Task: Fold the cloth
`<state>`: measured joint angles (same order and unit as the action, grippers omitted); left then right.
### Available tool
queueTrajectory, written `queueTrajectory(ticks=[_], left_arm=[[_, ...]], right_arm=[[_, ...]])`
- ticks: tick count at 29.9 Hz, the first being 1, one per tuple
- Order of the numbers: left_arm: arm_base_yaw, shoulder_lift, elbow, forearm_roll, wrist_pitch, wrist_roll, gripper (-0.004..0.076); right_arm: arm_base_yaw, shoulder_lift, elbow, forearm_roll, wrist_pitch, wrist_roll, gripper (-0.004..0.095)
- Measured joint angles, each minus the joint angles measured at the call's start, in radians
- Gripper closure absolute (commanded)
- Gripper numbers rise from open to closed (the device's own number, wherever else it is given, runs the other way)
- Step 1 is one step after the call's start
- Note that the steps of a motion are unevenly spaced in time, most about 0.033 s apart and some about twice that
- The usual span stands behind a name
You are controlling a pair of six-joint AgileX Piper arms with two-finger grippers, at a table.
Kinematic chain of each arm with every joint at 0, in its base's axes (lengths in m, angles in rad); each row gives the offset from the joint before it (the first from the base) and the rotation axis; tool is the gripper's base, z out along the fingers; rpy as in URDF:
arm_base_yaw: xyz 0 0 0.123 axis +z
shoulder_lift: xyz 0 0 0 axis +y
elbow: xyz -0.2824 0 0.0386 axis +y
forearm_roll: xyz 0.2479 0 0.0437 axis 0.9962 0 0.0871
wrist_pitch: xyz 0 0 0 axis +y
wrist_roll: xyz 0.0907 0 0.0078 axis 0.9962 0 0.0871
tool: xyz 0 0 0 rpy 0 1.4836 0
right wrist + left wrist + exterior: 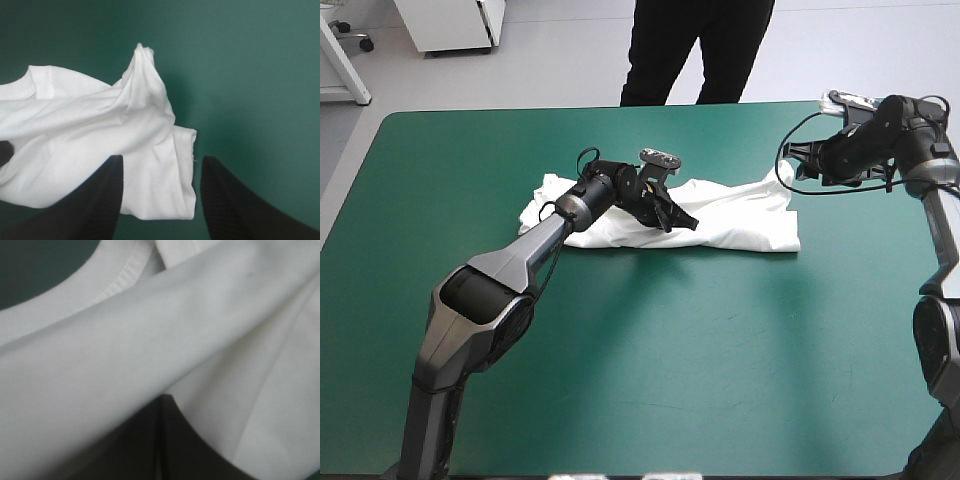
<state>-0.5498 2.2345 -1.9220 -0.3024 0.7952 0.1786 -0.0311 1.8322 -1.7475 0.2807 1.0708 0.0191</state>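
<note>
While my left gripper [680,218] lies low on the T-shirt [740,228], my right gripper [802,162] hangs in the air over the shirt's end nearest the table's right edge.

I count one T-shirt, two grippers, and two black fingers on each gripper.

The T-shirt is on the table [620,380], closer to the far edge than to the near edge. It runs from left of the table's middle to right of it. It is white and has short sleeves. It is not flat and not neat. It lies in a long, rumpled strip with soft folds and bumps. One little peak of cloth [142,55] sticks up. A sleeve hem [192,150] lies on the side toward the right edge. I can see the round neck band [122,271] close to my left gripper.

My left fingers are pressed together into one point. A thick fold of the white cloth lies right across their tip, and cloth fills almost all of what that wrist sees. They do not have hold of the T-shirt.

My right fingers [95,200] stand wide apart. They hold nothing. The edge of the T-shirt lies below the gap between them, and the teal-green cover [250,75] shows beside it.
</note>
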Motion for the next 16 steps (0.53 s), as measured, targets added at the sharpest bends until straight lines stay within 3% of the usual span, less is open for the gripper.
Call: queueTrajectory(ticks=[6,16], left_arm=[[0.000,0.001,-0.003,0.000,0.007,0.000,0.0733],[0.000,0.001,-0.004,0.000,0.020,0.000,0.0733]], right_arm=[[-0.034,0.001,0.049,0.025,0.016,-0.075,0.0222],[-0.034,0.139,0.057,0.120,0.018,-0.133,0.0223]])
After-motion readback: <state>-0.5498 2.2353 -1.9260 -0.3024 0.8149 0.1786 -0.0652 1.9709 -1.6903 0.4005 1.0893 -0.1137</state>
